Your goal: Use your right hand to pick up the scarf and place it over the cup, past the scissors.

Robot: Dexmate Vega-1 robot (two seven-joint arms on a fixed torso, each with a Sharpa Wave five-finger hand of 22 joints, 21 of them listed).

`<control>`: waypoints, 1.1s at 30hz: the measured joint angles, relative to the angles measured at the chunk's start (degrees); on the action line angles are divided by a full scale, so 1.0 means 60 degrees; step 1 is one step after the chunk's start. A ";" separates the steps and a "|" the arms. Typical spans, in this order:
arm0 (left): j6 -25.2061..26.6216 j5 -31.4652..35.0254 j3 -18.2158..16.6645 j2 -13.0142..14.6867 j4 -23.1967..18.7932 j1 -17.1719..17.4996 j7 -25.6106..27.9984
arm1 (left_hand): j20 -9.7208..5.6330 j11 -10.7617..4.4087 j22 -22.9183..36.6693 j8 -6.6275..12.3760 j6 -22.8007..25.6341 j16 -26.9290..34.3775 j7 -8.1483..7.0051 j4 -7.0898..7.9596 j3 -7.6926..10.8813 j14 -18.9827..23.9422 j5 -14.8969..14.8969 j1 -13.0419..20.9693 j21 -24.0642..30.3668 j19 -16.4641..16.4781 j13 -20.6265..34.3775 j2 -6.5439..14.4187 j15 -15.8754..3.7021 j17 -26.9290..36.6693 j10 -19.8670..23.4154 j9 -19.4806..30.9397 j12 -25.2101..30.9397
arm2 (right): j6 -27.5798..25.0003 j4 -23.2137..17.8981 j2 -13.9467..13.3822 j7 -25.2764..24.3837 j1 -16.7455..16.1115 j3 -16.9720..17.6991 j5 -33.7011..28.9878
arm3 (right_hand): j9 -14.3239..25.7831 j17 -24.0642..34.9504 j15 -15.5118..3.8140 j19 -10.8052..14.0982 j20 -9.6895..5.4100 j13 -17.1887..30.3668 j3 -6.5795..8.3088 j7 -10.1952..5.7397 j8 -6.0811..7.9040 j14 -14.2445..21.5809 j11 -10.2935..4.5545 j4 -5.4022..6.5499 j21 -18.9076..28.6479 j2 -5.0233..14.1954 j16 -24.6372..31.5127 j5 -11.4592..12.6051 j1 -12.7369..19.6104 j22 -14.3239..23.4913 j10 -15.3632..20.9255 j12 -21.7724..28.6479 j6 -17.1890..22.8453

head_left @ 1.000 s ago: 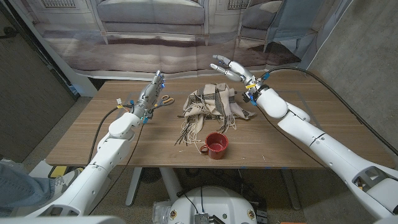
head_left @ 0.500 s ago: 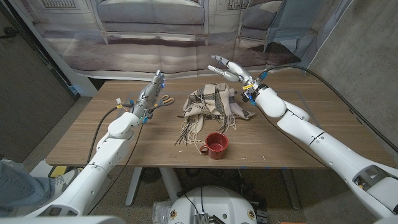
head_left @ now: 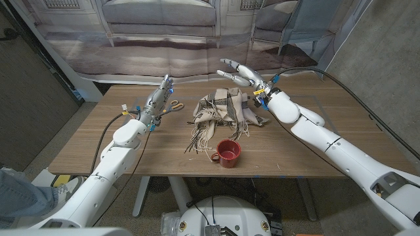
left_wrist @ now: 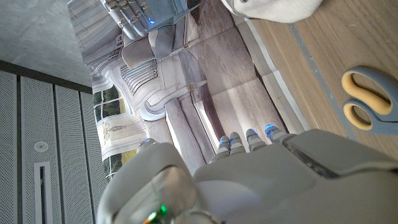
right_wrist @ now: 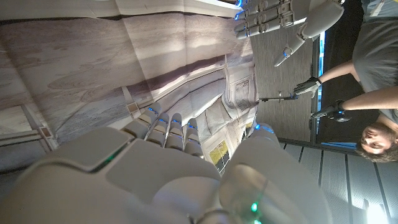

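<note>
I held the right robot hand (head_left: 238, 72) spread and empty, raised just behind the scarf (head_left: 223, 110), cup (head_left: 228, 153) nearer me.

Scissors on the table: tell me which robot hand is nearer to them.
Left. The left hand stands just beside the scissors, fingers apart. The right hand is raised beyond the scarf's far edge, with the scarf between it and them.
</note>
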 measured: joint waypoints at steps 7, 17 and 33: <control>0.0046 0.0000 -0.0038 0.0031 -0.0107 0.0074 0.0072 | 0.0038 0.0052 0.0000 0.0000 0.0000 0.0000 0.0000 0.0000 0.0000 0.0000 0.0000 0.0037 0.0000 0.0038 0.0000 0.0038 0.0000 0.0000 0.0052 0.0000 -0.0036 | 0.0101 0.0149 0.0059 0.0083 0.0146 -0.0122 -0.0094 | 0.0001 0.0000 -0.0038 0.0000 0.0000 0.0000 0.0040 -0.0189 0.0000 0.0039 -0.0110 -0.0040 0.0000 0.0037 0.0000 0.0000 0.0037 0.0000 -0.0026 0.0000 0.0083; 0.0047 -0.0013 -0.0068 0.0034 -0.0127 0.0117 0.0097 | 0.0091 0.0053 0.0000 0.0000 0.0000 0.0000 0.0000 0.0000 -0.0078 0.0000 0.0000 0.0037 0.0000 0.0020 0.0000 0.0038 0.0000 0.0000 0.0053 0.0000 -0.0036 | 0.0168 0.0254 0.0104 0.0191 0.0298 -0.0268 -0.0236 | 0.0027 0.0000 -0.0038 0.0036 0.0035 0.0000 0.0000 -0.0423 0.0000 0.0038 -0.0347 -0.0081 0.0000 0.0037 0.0000 0.0000 0.0037 0.0000 -0.0057 0.0000 0.0080; 0.0024 -0.0008 -0.0050 0.0051 -0.0107 0.0091 0.0064 | 0.0106 0.0053 0.0000 0.0000 -0.0001 0.0000 0.0000 0.0000 -0.0077 0.0000 0.0000 0.0037 0.0000 0.0036 0.0000 0.0037 0.0000 0.0000 0.0052 0.0000 -0.0031 | 0.0050 0.0172 0.0060 0.0369 0.0459 -0.0439 -0.0600 | 0.0026 0.0000 -0.0025 0.0020 0.0155 0.0000 0.0001 -0.0474 0.0000 0.0026 -0.0395 -0.0140 0.0000 0.0028 0.0000 0.0000 0.0147 0.0000 -0.0112 -0.0073 0.0029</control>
